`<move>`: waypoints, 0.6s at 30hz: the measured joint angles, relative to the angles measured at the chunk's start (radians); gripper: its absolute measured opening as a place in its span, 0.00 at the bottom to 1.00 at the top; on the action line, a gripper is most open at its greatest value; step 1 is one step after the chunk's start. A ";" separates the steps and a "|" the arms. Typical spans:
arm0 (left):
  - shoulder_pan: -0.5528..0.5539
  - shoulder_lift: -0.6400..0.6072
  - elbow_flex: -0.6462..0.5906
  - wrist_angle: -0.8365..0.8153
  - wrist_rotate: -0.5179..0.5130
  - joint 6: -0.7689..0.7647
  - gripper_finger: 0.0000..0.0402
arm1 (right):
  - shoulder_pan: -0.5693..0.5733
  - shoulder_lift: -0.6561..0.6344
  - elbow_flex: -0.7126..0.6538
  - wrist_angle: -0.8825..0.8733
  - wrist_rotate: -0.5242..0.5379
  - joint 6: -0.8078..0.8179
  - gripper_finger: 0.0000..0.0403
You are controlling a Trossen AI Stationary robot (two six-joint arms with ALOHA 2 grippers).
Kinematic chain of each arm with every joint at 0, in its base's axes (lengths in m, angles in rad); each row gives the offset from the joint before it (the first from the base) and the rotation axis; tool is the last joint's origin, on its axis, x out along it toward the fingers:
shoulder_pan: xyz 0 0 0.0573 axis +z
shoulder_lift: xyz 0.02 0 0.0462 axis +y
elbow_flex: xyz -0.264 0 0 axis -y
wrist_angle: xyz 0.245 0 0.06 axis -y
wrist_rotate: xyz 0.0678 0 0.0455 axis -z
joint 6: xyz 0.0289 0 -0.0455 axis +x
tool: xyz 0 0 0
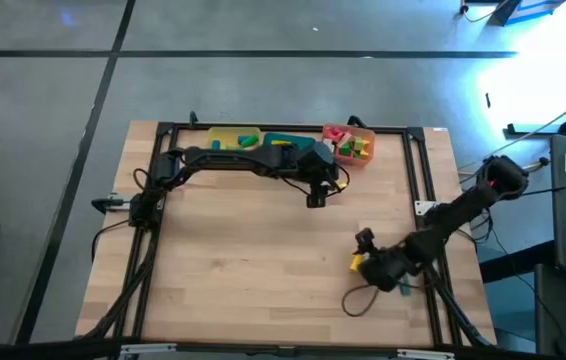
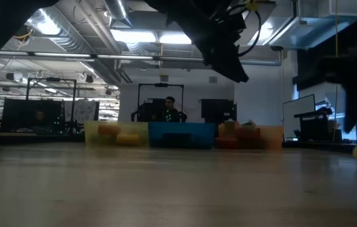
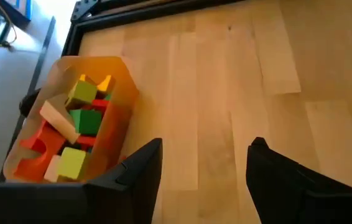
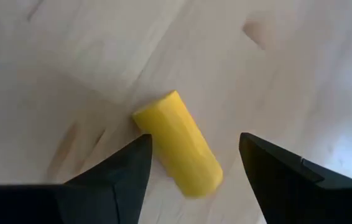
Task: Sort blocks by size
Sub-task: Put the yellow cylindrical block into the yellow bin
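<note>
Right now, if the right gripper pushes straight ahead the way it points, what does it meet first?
Most likely the yellow cylinder, lying on the table between the right gripper's open jaws; the gap to it is unclear.

A yellow cylinder block (image 4: 179, 144) lies on its side on the bare wooden tabletop, toward the right side and well apart from the other blocks. Some of the other visible blocks (image 3: 76, 134) form a loose pile inside the orange tray (image 3: 123, 93) at the far edge: green and yellow-green cubes, a tan bar lying tilted, red pieces including an arch, and one small yellow piece.
</note>
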State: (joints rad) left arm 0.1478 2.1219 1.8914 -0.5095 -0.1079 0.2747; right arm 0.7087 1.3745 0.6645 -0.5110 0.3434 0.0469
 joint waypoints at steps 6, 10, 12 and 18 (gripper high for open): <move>-0.004 -0.044 0.000 -0.116 0.000 -0.084 0.49 | -0.150 0.079 0.000 0.072 -0.236 -0.134 0.61; -0.002 -0.110 -0.001 -0.248 0.000 -0.153 0.49 | -0.213 0.113 0.002 0.087 -0.304 -0.136 0.54; 0.001 -0.160 -0.019 -0.291 -0.005 -0.180 0.49 | -0.236 0.115 0.001 0.094 -0.323 -0.137 0.47; -0.004 -0.345 -0.209 -0.254 -0.020 -0.222 0.49 | -0.309 0.114 0.000 0.169 -0.328 -0.134 0.34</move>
State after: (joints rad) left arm 0.1439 1.7772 1.6822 -0.7635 -0.1282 0.0523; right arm 0.3999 1.4883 0.6643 -0.3416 0.0153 -0.0875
